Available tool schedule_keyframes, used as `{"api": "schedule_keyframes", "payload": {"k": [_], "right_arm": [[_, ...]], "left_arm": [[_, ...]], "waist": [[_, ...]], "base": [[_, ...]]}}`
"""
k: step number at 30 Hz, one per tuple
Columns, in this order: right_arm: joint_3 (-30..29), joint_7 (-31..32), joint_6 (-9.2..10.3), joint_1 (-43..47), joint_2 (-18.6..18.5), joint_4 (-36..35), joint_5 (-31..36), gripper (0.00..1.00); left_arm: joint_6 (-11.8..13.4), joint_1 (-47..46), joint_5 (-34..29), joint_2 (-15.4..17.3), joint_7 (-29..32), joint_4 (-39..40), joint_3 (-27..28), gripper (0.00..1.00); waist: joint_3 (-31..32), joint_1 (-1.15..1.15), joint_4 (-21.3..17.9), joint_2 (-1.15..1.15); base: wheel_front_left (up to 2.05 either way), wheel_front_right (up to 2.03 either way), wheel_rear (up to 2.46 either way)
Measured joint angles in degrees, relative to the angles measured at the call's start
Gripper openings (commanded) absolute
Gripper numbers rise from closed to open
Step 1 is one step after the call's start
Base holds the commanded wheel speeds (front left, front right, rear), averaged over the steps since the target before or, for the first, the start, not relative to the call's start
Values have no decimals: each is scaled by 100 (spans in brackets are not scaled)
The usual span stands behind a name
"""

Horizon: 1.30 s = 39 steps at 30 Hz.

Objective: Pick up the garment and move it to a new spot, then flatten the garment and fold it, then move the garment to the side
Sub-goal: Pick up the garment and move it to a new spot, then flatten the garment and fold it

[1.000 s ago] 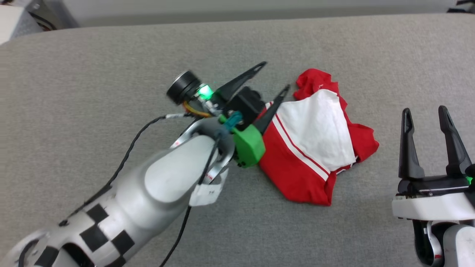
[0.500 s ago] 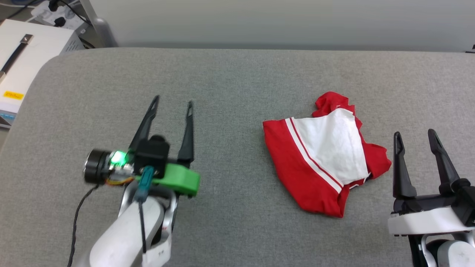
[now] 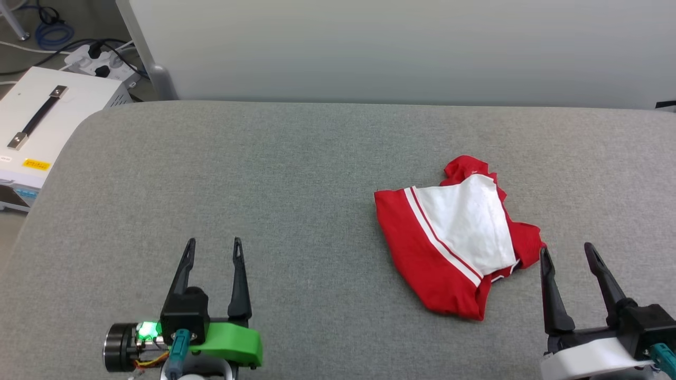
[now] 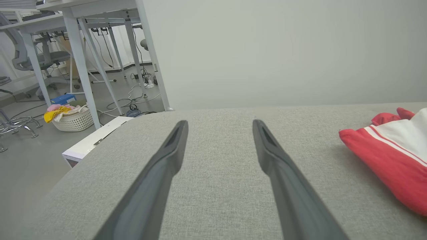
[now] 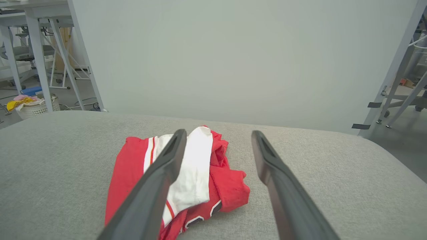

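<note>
1. Two grippers stood at the near edge of the grey padded table (image 3: 296, 184) in the head view. The left gripper (image 3: 214, 241) was spread wide and empty, well apart from the garment (image 3: 422, 248). The right gripper (image 3: 566, 248), equally wide and empty, had one tip just beside the garment's right corner. The red garment lay bunched right of centre, white sleeve uppermost. A white box (image 3: 47, 121) bore a yellow label (image 3: 36, 164), its writing too small to read.
2. From the left wrist, the left gripper (image 4: 220, 122) gaped over bare cloth, with the garment (image 4: 383, 156) at the right edge.
3. From the right wrist, the right gripper (image 5: 218, 132) stood parted with nothing between its fingers. The garment (image 5: 128, 166) lay behind its left finger, with a black-and-white print (image 5: 196, 220) I couldn't read.
</note>
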<state>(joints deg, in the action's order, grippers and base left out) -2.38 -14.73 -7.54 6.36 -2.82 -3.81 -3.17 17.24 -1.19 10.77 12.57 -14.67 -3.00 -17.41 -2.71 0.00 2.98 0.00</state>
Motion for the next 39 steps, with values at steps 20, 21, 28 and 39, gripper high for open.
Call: {"api": "schedule_keyframes", "payload": {"k": [20, 21, 28, 39], "right_arm": [[41, 0, 0, 151, 1, 158, -21, 100], [38, 0, 0, 151, 1, 158, -20, 100], [-165, 0, 1, -125, 0, -129, 147, 100], [407, 2, 1, -1695, -1133, 55, 64, 100]], "left_arm": [[-683, 256, -631, -501, 0, -205, 721, 100], [-695, 257, -634, -513, 0, -209, 736, 100], [-790, 255, -764, -575, 0, -219, 811, 100], [-866, 112, -892, -673, 0, -211, 779, 100]], "waist": [[69, 0, -22, 0], [70, 0, -21, 0], [3, 0, -6, 0], [-327, 0, 46, 0]], "base": [[0, 0, 0], [0, 0, 0], [0, 0, 0], [0, 0, 0]]}}
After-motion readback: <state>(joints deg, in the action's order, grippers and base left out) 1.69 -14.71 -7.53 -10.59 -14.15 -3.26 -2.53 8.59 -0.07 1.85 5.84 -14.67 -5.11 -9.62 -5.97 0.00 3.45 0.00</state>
